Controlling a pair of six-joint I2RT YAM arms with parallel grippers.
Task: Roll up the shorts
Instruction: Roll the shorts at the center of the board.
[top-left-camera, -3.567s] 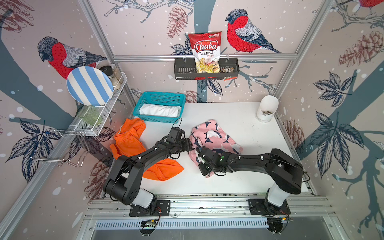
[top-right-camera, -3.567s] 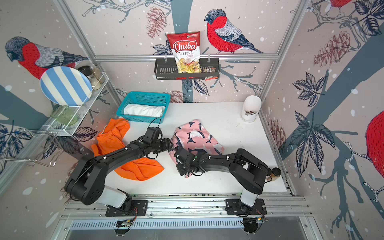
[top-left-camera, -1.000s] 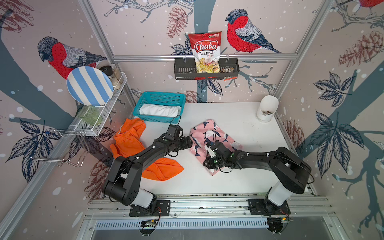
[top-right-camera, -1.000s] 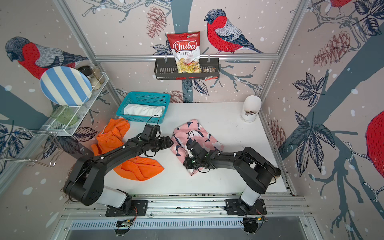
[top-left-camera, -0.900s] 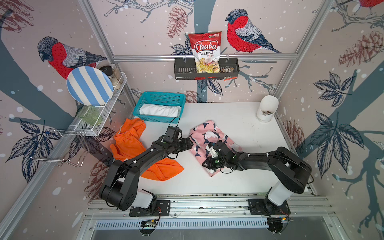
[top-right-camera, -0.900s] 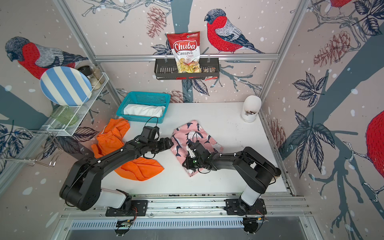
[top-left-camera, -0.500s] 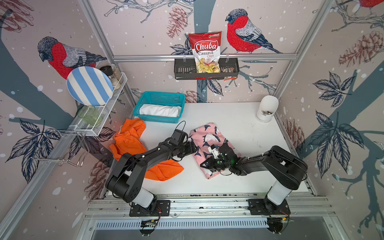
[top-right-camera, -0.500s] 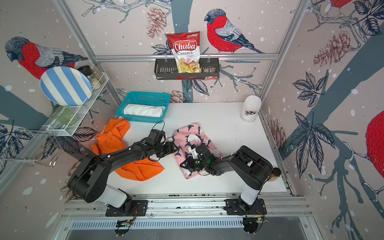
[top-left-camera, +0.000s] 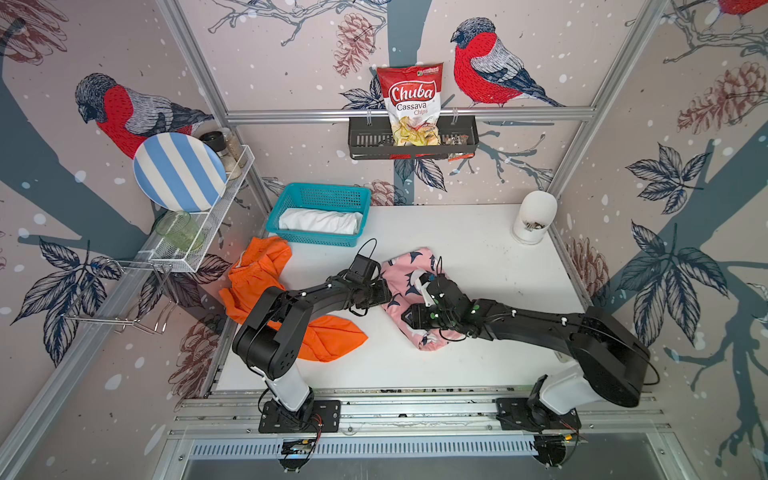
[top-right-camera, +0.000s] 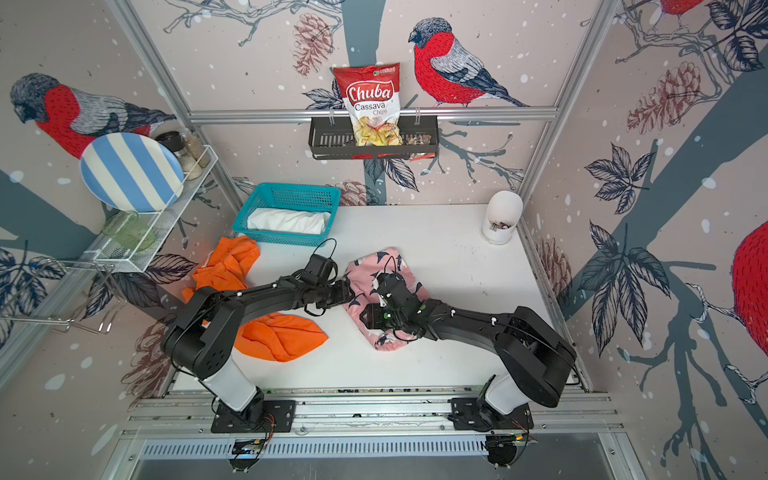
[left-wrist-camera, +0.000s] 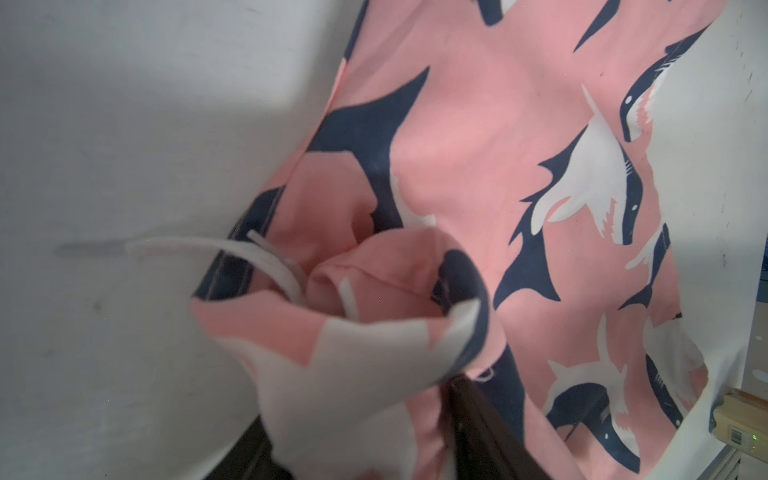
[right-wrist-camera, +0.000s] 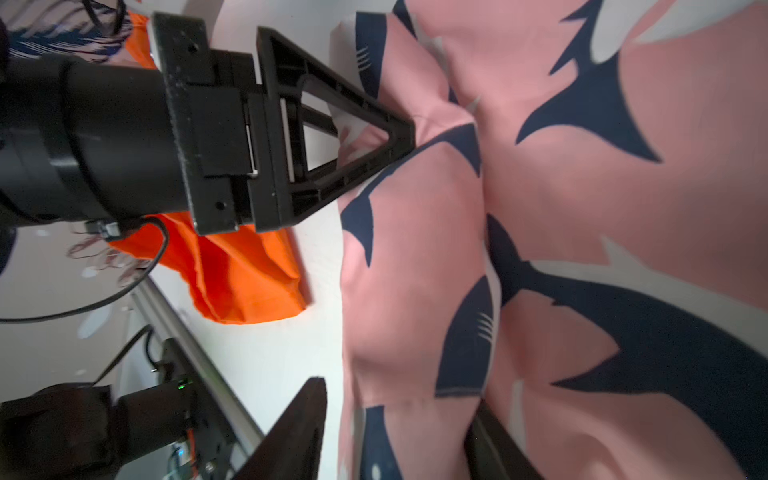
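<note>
White table (top-left-camera: 478, 249) in a top view carries three shorts. The white shorts (top-left-camera: 320, 220) lie inside the basket (top-left-camera: 320, 195) and the orange shorts (top-left-camera: 257, 266) just beside it. The pink shorts (top-left-camera: 403, 270) are near, their long axis running away from it.

Left wrist view: the left gripper (left-wrist-camera: 365, 424) is half spread around a bunched pink fold; I cannot tell whether it grips.

Right wrist view: the right gripper (right-wrist-camera: 399, 392) is spread, straddling the pink edge.

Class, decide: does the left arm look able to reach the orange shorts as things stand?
Probably yes. The orange shorts lie beside and partly under the left arm, nearer its base than the pink shorts, where the left gripper is. Nothing else covers them.
</note>
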